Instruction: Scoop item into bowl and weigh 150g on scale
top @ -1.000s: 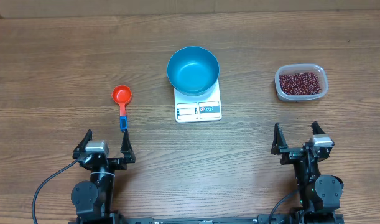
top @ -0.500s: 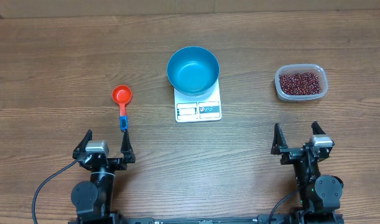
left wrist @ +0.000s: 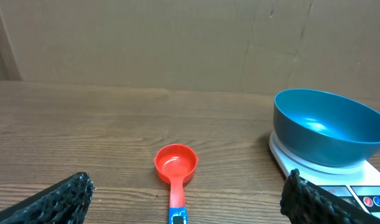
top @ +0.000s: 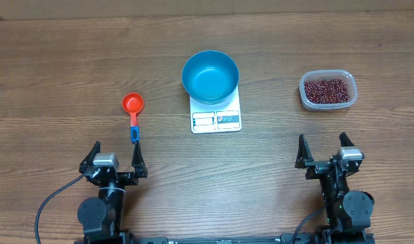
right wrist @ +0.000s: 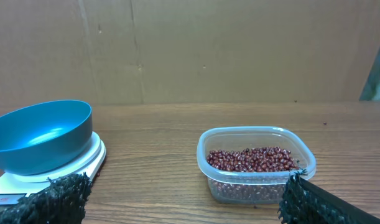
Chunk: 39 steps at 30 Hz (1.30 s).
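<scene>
The empty blue bowl sits on the white scale at the table's middle. Dark red-brown beans fill a clear plastic tub at the right. A red measuring scoop with a blue handle end lies left of the scale, cup away from me. My left gripper stands open just on the near side of the scoop's handle, nothing between its fingers. At the near right, my right gripper is open and empty, short of the tub.
A brown cardboard wall closes off the table's far side. Both arm bases stand at the near edge, the left with a black cable trailing from it. Bare wood table surrounds the objects.
</scene>
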Each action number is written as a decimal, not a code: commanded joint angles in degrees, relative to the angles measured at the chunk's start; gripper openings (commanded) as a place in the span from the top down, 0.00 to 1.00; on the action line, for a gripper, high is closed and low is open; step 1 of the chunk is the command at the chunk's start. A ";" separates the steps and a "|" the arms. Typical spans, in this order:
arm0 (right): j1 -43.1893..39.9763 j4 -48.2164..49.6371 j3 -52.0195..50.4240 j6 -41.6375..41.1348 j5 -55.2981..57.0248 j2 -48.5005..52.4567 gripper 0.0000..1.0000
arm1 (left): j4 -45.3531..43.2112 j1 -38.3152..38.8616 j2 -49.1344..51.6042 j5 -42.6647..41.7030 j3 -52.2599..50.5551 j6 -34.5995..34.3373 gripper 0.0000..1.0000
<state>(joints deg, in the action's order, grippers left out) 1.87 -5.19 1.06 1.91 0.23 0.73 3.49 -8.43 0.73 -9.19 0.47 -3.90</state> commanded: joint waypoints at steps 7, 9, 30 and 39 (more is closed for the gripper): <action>-0.35 0.35 -0.59 0.04 0.13 -0.57 0.00 | 0.17 -0.66 -0.48 0.37 -0.20 1.11 0.00; -0.35 0.35 -0.59 0.07 0.13 -0.57 0.00 | 0.17 -0.66 -0.48 0.37 -0.20 1.11 0.00; -0.35 0.35 -0.59 0.07 0.13 -0.57 0.00 | 0.42 -0.66 -0.48 0.33 0.17 1.11 0.00; -0.35 0.35 -0.59 0.07 0.13 -0.57 0.00 | 1.46 -0.66 -0.48 0.28 0.46 0.46 0.00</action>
<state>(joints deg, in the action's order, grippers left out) 1.85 -5.17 1.06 1.91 0.23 0.73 3.92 -8.43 0.73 -9.17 0.51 -3.92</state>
